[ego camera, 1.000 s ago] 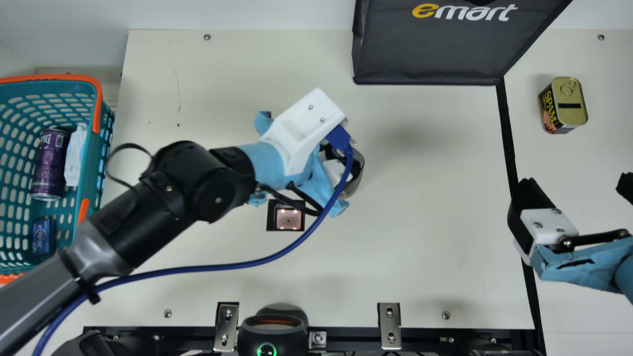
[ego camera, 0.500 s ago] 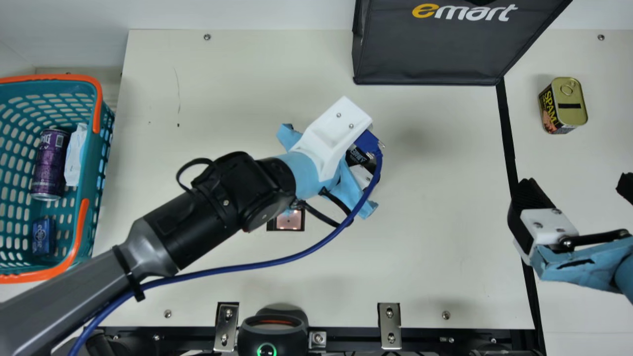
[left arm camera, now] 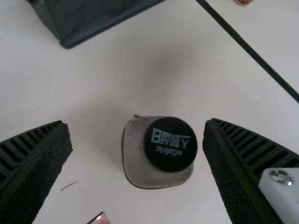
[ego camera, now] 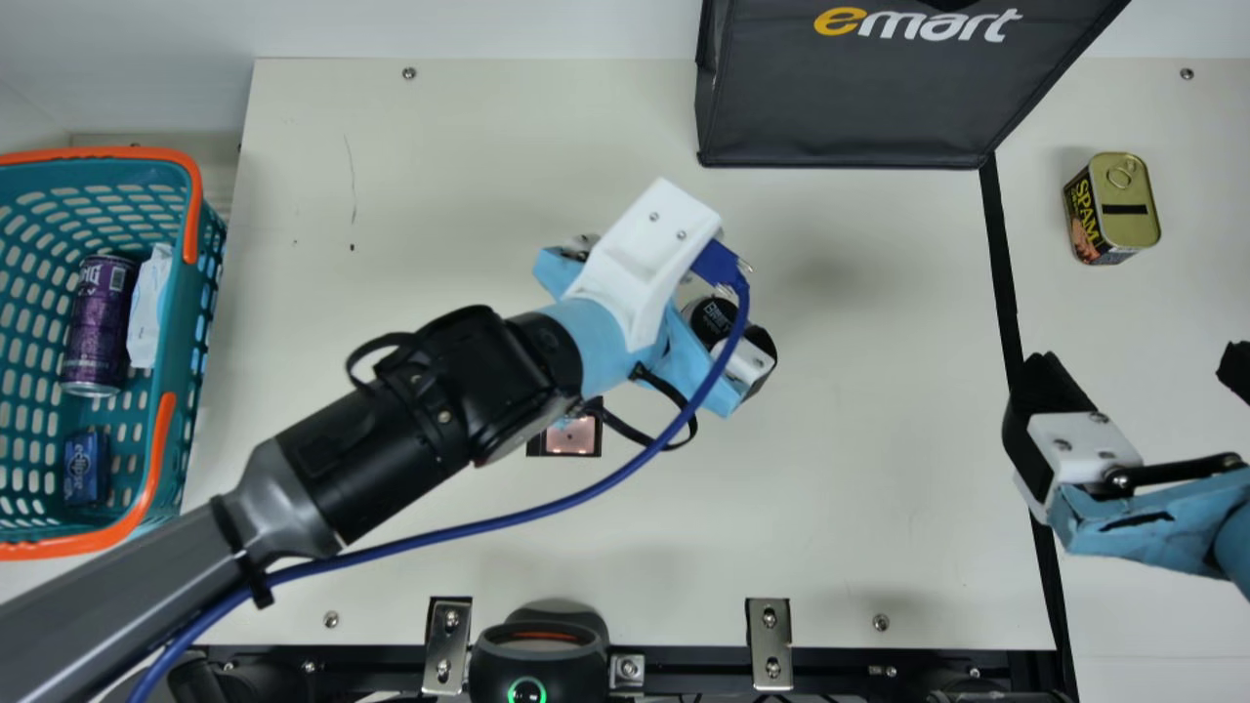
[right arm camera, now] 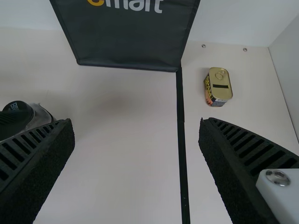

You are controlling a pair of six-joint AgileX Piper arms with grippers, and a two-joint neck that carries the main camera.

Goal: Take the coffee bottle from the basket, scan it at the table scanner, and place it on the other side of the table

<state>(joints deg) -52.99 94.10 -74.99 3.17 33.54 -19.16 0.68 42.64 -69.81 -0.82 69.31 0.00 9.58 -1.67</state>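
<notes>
L gripper (ego camera: 690, 356) over cream tbl (ego camera: 830, 469), pale wall (ego camera: 469, 27)

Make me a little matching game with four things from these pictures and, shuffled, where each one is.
Things
1. Coffee bottle
2. Purple can
3. Gold-topped tin
4. Dark bag

Places
A. To the right of the black strip in the main view
B. At the far edge of the table
C. Framed by the left end effector's open fingers
D. Inside the basket

Right pairs: 1-C, 2-D, 3-A, 4-B
</notes>
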